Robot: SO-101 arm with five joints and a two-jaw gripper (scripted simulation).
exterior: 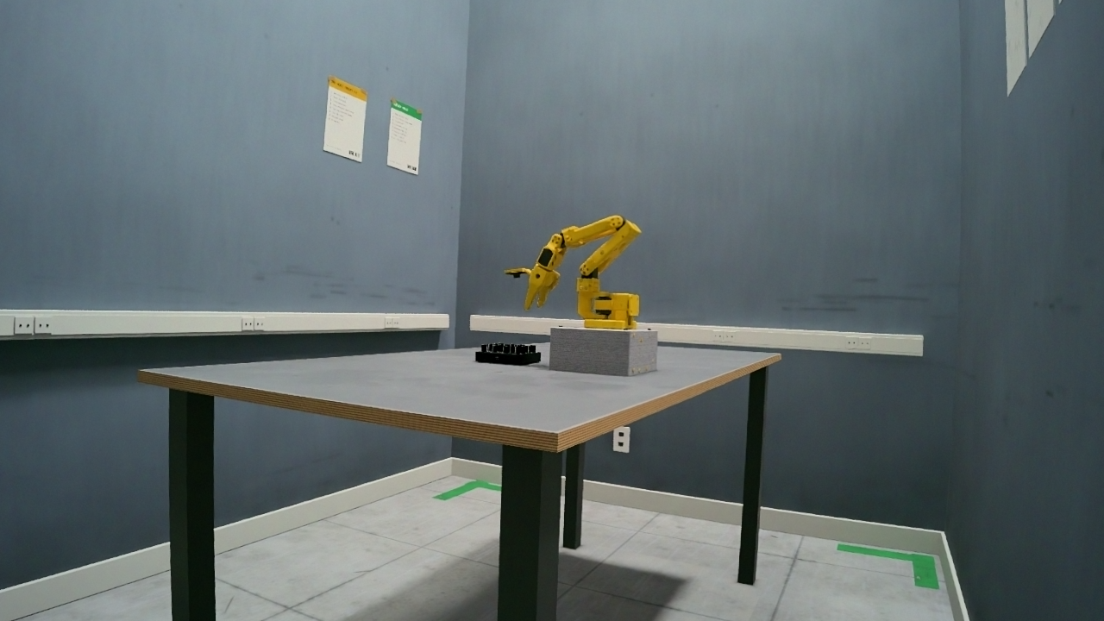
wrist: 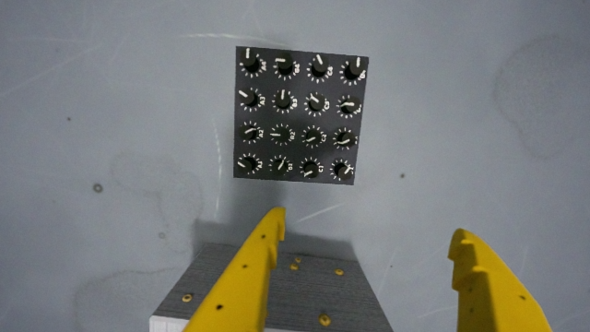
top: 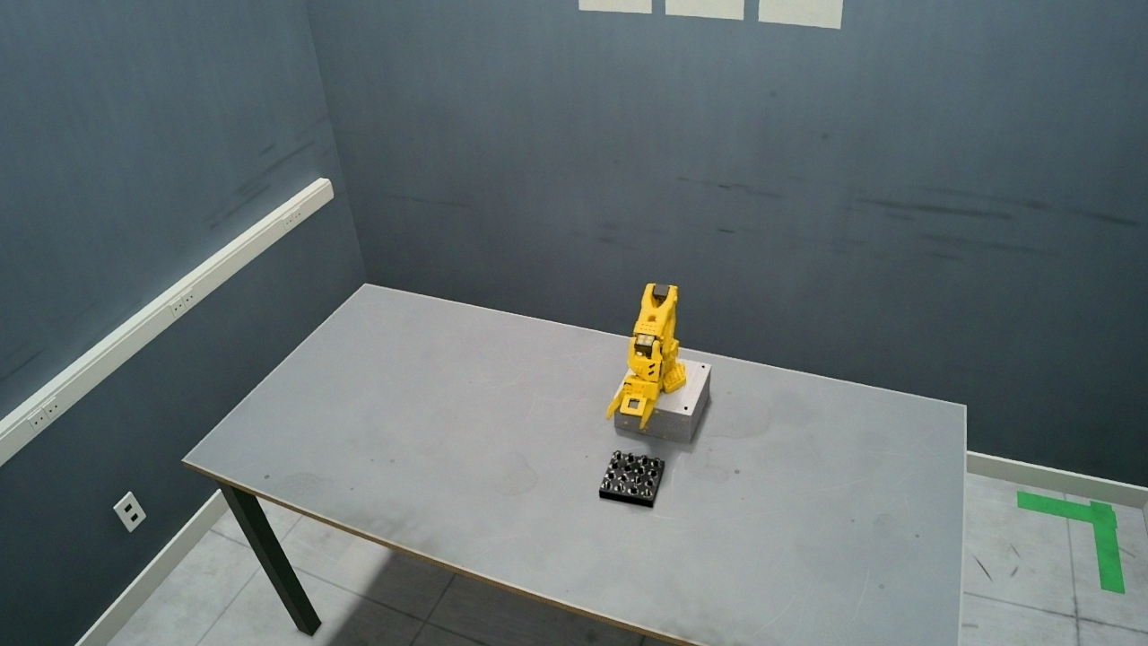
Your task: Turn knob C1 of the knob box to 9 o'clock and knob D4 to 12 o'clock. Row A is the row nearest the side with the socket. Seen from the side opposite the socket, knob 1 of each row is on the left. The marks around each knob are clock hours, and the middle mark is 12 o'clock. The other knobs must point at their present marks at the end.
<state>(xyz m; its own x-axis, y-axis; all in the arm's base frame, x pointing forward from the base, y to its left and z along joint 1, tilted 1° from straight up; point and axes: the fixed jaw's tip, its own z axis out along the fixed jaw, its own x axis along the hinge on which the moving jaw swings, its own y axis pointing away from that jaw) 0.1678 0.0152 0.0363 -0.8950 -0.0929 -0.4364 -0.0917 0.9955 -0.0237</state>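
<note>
The claw was raised well above the worktop, jaws spread partway with nothing between them. The knob box lay flat on the worktop, just in front of the grey pedestal that carried the arm, on the side toward the worktop's long near edge as the top view showed it.

The governing relation: the box lay ahead of and below the claw, so the coming move probably called for a forward reach combined with a descent. In the wrist view the box sat nearly square to the claw, slightly toward the fixed finger.

The wrist view alone resolved the printed labels. Knob C1 stood in the row nearest the claw, third from the left; knob D4 occupied the far right corner. C1 was therefore the nearer target.

The exterior view alone showed the vertical gap between the claw and the box. The top view showed the box's position on the worktop, but no pointer was readable there.
</note>
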